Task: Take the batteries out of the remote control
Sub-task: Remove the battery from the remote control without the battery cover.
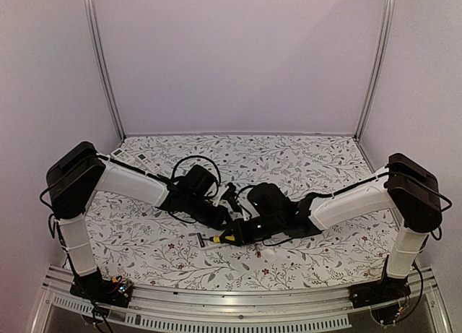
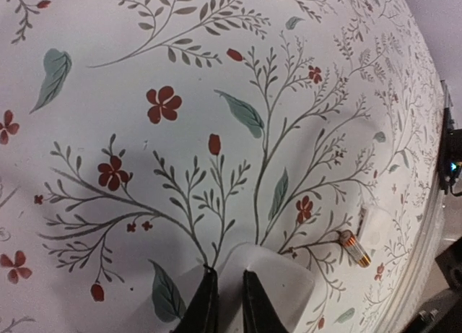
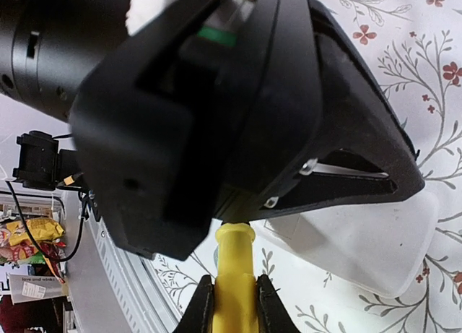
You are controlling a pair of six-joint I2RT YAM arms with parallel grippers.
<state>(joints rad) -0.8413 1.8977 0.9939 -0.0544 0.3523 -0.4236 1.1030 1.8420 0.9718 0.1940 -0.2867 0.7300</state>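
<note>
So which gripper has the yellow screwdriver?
The right gripper, its fingers closed on the yellow screwdriver handle; the left gripper grips a white object instead.

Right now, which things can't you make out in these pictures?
- Left wrist view: the white piece at the left gripper, cut off by the bottom edge.
- Right wrist view: the tip of the screwdriver in the right gripper, hidden behind the left gripper's black body.
- Top view: whatever lies between both grippers, covered by them.

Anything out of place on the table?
One red-and-white battery lies loose on the floral cloth beside a small white cover plate, toward the near edge; it might roll off. Nothing looks spilled or broken.
</note>
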